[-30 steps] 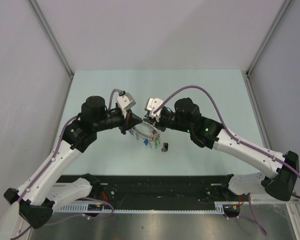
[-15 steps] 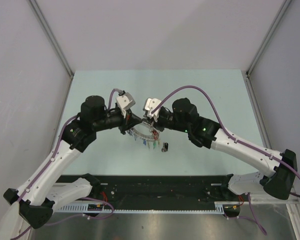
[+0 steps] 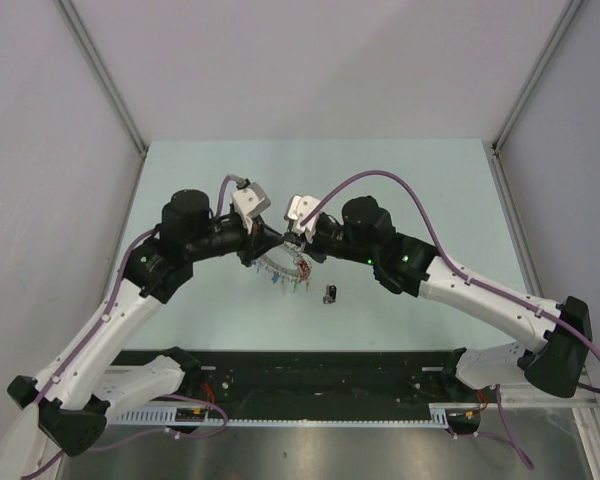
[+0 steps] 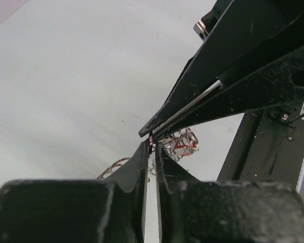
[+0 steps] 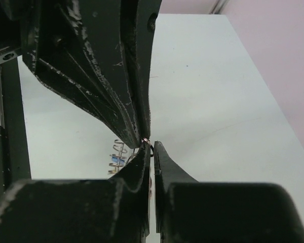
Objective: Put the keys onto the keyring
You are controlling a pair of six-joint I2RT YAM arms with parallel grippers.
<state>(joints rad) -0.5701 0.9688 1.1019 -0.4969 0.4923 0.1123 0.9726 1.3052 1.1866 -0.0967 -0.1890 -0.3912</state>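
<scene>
The keyring (image 3: 279, 268), a thin silver wire loop, hangs between the two grippers with several small keys (image 3: 293, 286) fanning below it. My left gripper (image 3: 275, 239) and right gripper (image 3: 289, 243) meet tip to tip above the table. In the left wrist view, my left gripper (image 4: 152, 148) is starting to open on the ring wire (image 4: 151, 141), with the right fingers (image 4: 218, 86) touching from the upper right. The right wrist view shows my right gripper (image 5: 150, 147) shut on the wire, against the left fingers (image 5: 106, 76). One key with a black head (image 3: 330, 293) lies alone on the table.
The pale green table (image 3: 420, 190) is flanked by grey walls on the left, right and back. A black rail (image 3: 320, 375) runs along the near edge by the arm bases. Blue and red key heads (image 5: 116, 158) dangle under the grippers.
My right gripper has shut on the ring wire. That gripper and the keyring have shifted slightly left and away from the lone black key.
</scene>
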